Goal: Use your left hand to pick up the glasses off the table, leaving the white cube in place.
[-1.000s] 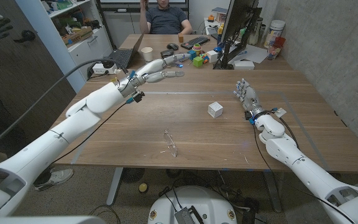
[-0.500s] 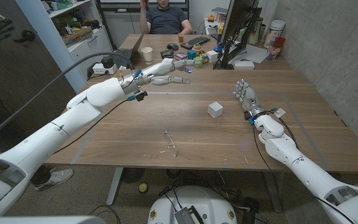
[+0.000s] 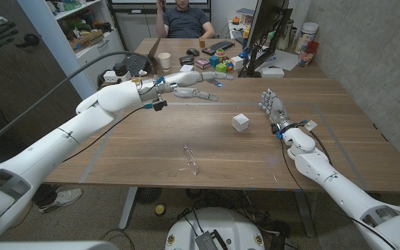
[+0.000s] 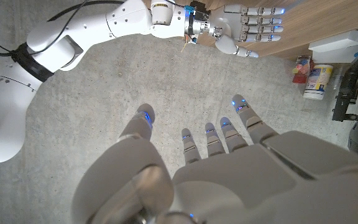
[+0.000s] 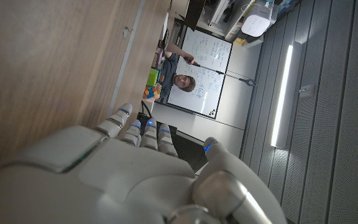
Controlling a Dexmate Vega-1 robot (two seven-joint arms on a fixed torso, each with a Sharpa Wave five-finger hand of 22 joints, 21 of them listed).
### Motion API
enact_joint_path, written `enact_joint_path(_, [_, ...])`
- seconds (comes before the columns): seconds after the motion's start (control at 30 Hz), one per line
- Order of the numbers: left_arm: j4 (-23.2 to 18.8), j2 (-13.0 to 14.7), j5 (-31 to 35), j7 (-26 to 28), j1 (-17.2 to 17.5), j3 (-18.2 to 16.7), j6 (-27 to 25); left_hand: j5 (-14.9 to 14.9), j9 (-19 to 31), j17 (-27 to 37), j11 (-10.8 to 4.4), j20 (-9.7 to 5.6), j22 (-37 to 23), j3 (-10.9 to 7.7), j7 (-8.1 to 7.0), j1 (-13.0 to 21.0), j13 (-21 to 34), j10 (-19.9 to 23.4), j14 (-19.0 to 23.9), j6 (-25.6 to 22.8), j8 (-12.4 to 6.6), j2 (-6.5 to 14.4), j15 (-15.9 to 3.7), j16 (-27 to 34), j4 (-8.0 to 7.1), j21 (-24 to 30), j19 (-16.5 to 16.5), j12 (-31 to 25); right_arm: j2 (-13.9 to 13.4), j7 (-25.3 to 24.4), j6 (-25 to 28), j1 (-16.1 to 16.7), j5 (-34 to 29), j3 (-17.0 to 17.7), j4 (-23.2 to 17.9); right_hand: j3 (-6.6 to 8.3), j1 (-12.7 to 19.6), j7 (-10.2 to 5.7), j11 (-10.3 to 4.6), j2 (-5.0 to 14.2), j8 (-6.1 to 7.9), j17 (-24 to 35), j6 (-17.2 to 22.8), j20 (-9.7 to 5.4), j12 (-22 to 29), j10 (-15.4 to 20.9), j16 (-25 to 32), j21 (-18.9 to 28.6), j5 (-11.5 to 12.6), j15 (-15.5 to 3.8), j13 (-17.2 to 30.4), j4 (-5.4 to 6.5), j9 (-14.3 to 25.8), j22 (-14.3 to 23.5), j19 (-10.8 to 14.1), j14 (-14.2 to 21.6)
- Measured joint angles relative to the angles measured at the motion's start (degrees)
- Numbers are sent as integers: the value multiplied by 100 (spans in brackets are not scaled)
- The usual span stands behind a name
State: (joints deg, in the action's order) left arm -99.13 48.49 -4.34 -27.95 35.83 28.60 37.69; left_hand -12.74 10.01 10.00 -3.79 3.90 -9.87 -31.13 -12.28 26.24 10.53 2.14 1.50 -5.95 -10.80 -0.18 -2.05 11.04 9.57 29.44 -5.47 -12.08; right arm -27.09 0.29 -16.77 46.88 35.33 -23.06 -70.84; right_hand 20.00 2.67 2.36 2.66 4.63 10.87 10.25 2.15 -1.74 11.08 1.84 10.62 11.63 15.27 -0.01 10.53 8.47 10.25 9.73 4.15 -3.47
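We see our left hand (image 3: 193,87) up in the air over the far part of the bench (image 3: 151,149). Its fingers are spread apart and it holds nothing. Our right hand (image 3: 274,107) is held on its edge above the bench, fingers straight and a little apart, also holding nothing. The glasses (image 3: 191,159) lie near the front edge of the bench, thin and see-through, well apart from both hands. The white cube (image 3: 240,122) sits between the glasses and our right hand.
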Motion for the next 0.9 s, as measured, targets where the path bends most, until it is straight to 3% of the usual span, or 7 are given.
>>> enact_joint_path(0.27, [-90,80,79,-192,-101,24,123,0,0,0,-45,-60,0,72,-1,247,0,45,0,-62,0,-207,0,0,71,-44,-59,0,-20,-107,32,-4,-73,-3,-4,0,0,0,0,0,0,0,0,0,0,0,0,0,0,0,0,0,0,0,0,0])
enact_joint_path(0.6, [-173,165,194,-360,-108,11,216,0,0,0,-60,-92,0,98,-12,438,0,60,0,-112,0,-293,0,0,92,-88,-129,-1,-73,-273,59,83,-156,7,-180,0,0,0,0,0,0,0,0,0,0,0,0,0,0,0,0,0,0,0,0,0])
enact_joint_path(0.63, [-304,318,217,-371,-71,-80,223,0,0,0,-60,-101,0,116,-12,442,-1,60,0,-112,0,-296,0,0,78,-88,-138,-1,-78,-273,59,94,-156,9,-199,0,0,0,0,0,0,0,0,0,0,0,0,0,0,0,0,0,0,0,0,0])
enact_joint_path(0.9, [-404,449,313,-415,8,-172,272,0,0,0,-60,-72,-1,130,-21,694,-1,60,58,-164,-23,-382,-1,0,93,-172,-167,-1,-101,-371,75,178,-196,14,-341,0,0,0,40,0,0,0,0,0,0,44,0,-22,0,0,0,0,0,0,0,0])
